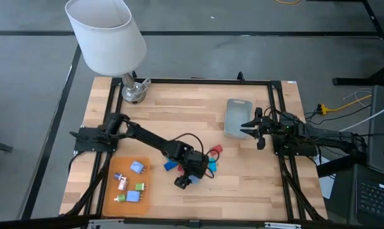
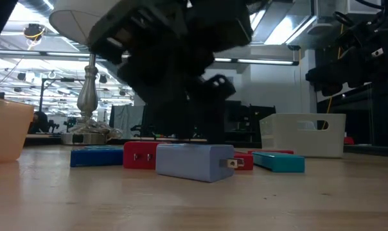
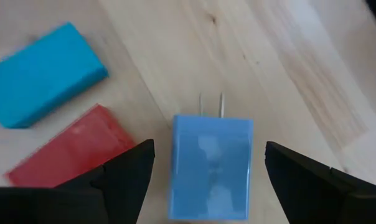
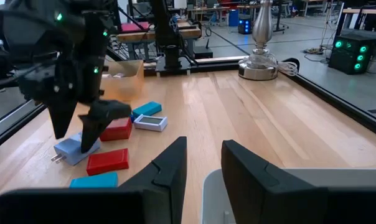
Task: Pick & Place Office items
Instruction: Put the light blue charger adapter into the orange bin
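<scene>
A light blue plug block [image 3: 211, 165] with two prongs lies flat on the table at centre. My left gripper [image 3: 210, 144] hangs over it, open, slanting down, one finger on either side and a gap to each. Beside it lie a red piece [image 3: 70, 152] and a teal piece [image 3: 45, 71]; the low view also shows a blue piece [image 2: 96, 156]. Several more small pieces sit in the walled orange bin [image 1: 116, 191] at the near left. My right gripper [image 1: 254, 130] waits, part open, at the right, next to the grey-blue bin [image 1: 238, 117].
A lamp with a white shade [image 1: 106, 32] and a metal base [image 1: 133, 91] stands at the far left corner. A black frame rail [image 1: 192, 81] runs around the tabletop. Bare wood lies between the loose pieces and the near edge.
</scene>
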You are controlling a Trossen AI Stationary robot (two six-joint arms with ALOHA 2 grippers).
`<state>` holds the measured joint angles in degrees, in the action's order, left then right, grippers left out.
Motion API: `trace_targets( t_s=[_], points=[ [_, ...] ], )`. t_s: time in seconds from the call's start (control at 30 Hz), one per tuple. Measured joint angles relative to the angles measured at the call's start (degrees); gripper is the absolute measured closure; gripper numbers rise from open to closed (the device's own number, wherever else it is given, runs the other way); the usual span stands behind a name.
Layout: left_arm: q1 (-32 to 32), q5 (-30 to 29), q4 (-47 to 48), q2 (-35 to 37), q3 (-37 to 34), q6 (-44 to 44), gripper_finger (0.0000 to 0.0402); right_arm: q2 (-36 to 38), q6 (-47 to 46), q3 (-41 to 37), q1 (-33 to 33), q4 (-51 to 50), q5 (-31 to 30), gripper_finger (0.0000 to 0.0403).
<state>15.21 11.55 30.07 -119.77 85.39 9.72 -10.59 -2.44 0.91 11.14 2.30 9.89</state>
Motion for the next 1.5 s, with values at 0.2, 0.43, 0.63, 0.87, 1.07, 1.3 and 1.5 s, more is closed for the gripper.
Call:
trace_targets(
  t_s=[0.2, 0.43, 0.63, 0.87, 1.07, 1.3, 1.5],
  points=[
    [1.7, -1.4, 2.4, -3.9, 2.9, -0.1, 0.0104, 0.0, 0.0, 0.0, 0.0, 0.0, 0.0, 0.0302],
    [1.7, -3.7, 3.2, -6.3, 3.1, -9.7, 0.0113, 0.0, 0.0, 0.0, 0.0, 0.0, 0.0, 0.0302],
    [-0.6, 0.9, -2.2, -4.9, 2.8, -23.1, 0.0187, 0.0, 0.0, 0.0, 0.0, 0.0, 0.0, 0.0302],
    [-4.2, 4.0, -11.9, -0.4, 3.8, -32.8, 0.0187, 0.0, 0.0, 0.0, 0.0, 0.0, 0.0, 0.0302],
    [-6.5, 15.3, -27.3, 8.9, 3.8, -38.2, 0.0188, 0.0, 0.0, 0.0, 0.0, 0.0, 0.0, 0.0302],
    [-5.9, 26.4, -40.5, 24.7, 3.8, -41.4, 0.0188, 0.0, 0.0, 0.0, 0.0, 0.0, 0.0, 0.0302],
    [-0.2, 3.9, -24.9, 41.3, 4.0, -32.4, 0.0188, 0.0, 0.0, 0.0, 0.0, 0.0, 0.0, 0.0302]
  ],
)
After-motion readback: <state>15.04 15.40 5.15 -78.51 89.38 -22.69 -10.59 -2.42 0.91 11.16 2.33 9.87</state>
